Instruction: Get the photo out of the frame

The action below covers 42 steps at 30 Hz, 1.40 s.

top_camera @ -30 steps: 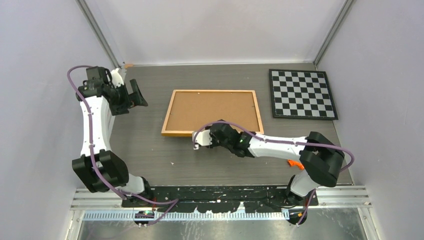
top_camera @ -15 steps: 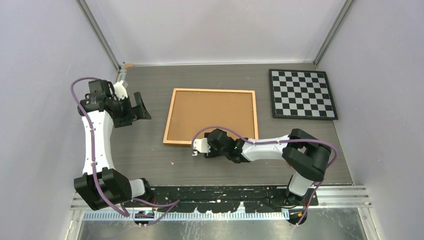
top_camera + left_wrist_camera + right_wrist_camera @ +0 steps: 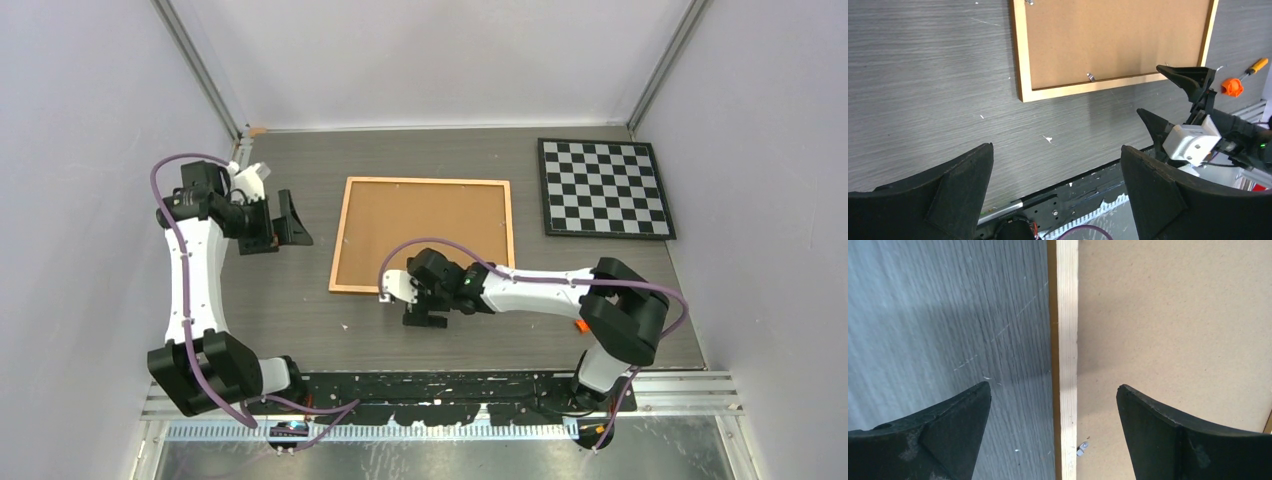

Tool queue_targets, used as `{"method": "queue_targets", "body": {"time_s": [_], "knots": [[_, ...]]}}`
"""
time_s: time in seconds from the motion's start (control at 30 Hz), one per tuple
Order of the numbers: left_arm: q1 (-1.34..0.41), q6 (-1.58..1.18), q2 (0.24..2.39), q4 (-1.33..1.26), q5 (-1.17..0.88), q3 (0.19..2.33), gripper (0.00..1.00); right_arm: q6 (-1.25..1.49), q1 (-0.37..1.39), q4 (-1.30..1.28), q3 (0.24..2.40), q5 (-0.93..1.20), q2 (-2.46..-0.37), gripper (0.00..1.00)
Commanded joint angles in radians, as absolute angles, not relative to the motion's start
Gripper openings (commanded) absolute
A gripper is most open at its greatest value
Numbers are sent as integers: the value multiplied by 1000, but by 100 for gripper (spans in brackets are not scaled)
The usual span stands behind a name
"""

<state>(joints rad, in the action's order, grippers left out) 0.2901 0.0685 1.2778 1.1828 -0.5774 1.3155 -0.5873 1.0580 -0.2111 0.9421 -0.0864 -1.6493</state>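
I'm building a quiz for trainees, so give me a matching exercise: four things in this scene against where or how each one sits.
1 frame
2 checkerboard
3 left gripper
4 right gripper

A far right of the table
B open, at the frame's near edge
C open, left of the frame
D lying back up, mid-table

Pairs: 1-D, 2-A, 3-C, 4-B
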Motion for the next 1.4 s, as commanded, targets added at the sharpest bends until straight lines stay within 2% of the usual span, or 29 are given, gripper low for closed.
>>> {"method": "queue_targets", "body": {"time_s": [0.0, 0.17, 0.37, 0.5, 0.67, 0.8, 0.97, 1.23, 1.37], "knots": [[299, 169, 1290, 1217, -667, 1384, 100, -444, 1022, -391, 1125, 16, -1571, 100], [298, 226, 1278, 1180, -651, 1423, 100, -311, 861, -653, 1378, 149, -1578, 100], [254, 361, 1291, 1204, -639, 1433, 100, -420, 570, -1088, 1547, 290, -1581, 100], [163, 409, 1315, 1207, -559, 1419, 100, -463, 369, -1247, 1508, 296, -1506, 100], [34, 433, 1386, 1209, -532, 1409, 100, -528, 224, -1337, 1376, 234, -1418, 100], [-44, 438, 1451, 1220, -551, 1447, 100, -702, 54, -1443, 1308, 254, -1393, 100], [-116, 430, 1534, 1234, -566, 1498, 100, -986, -131, -1490, 1275, 184, -1400, 99], [-166, 408, 1635, 1252, -554, 1578, 100, -1468, -356, -1432, 1166, 27, -1410, 89], [-166, 410, 1685, 1305, -567, 1635, 100, -1593, -409, -1409, 1131, 3, -1468, 84]]}}
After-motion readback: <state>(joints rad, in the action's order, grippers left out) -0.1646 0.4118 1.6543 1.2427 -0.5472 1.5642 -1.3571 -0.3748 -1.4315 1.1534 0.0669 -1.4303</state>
